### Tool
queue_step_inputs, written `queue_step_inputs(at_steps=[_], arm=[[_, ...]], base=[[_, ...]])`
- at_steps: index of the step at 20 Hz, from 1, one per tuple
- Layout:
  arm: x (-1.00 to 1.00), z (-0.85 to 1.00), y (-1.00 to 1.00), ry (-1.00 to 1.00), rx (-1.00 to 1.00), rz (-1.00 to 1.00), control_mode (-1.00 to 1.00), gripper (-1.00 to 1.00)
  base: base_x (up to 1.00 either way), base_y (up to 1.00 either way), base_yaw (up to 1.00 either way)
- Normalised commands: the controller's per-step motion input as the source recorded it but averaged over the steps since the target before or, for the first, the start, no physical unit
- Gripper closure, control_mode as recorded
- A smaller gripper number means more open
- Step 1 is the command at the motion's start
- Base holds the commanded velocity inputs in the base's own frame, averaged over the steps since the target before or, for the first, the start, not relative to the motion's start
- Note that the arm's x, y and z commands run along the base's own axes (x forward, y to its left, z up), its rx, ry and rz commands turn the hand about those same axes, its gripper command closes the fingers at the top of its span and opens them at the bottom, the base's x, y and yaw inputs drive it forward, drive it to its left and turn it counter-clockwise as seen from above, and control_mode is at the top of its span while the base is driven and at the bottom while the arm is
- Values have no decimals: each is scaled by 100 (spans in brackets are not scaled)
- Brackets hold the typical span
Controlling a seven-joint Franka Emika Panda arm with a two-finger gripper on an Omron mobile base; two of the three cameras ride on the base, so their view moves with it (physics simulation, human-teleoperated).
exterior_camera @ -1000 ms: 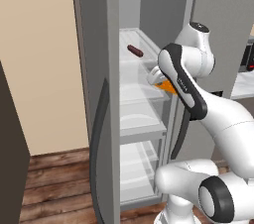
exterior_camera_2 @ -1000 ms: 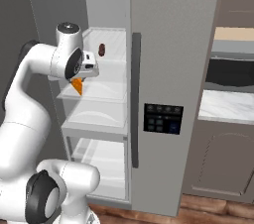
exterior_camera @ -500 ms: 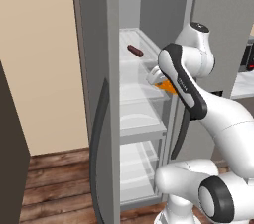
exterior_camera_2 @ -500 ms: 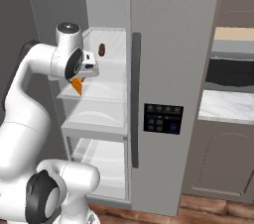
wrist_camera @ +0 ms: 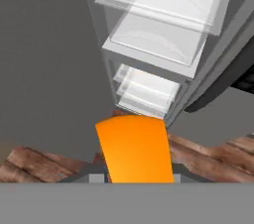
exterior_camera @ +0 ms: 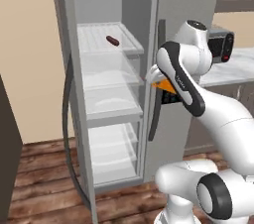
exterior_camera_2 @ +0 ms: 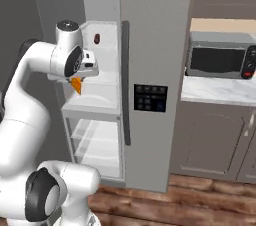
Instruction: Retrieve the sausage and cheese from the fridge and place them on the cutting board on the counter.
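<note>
Your tool (exterior_camera_2: pixel 76 81) is clamped on the cheese (exterior_camera: pixel 165 86), orange wedge hanging from the hand just outside the open fridge (exterior_camera: pixel 114 94), level w/ the middle shelf. Hand view: cheese (wrist_camera: pixel 134 148) sits right between the fingertips, wood floor (wrist_camera: pixel 30 161) and lower fridge shelves below it. Sausage (exterior_camera: pixel 112 40) lies on the top shelf, well apart from the tool; from the right side it's the dark bit (exterior_camera_2: pixel 97 38) at the back. Fridge door (exterior_camera: pixel 74 119) stands swung open on the left. Counter (exterior_camera_2: pixel 220 90) to the right of the fridge carries a microwave (exterior_camera_2: pixel 220 61); can't tell where the cutting board is from here
</note>
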Motion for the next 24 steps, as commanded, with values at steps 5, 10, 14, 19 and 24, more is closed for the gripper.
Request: queue_step_inputs(at_steps=[5,10,14,19,24], arm=[[0,0,0,0,0,0,100,100],[0,0,0,0,0,0,100,100],[0,0,0,0,0,0,100,100],[0,0,0,0,0,0,100,100],[0,0,0,0,0,0,100,100]], base=[[-9,-64,-36],[2,-45,-64],[2,-15,-84],[0,-7,-87],[0,-9,-88]])
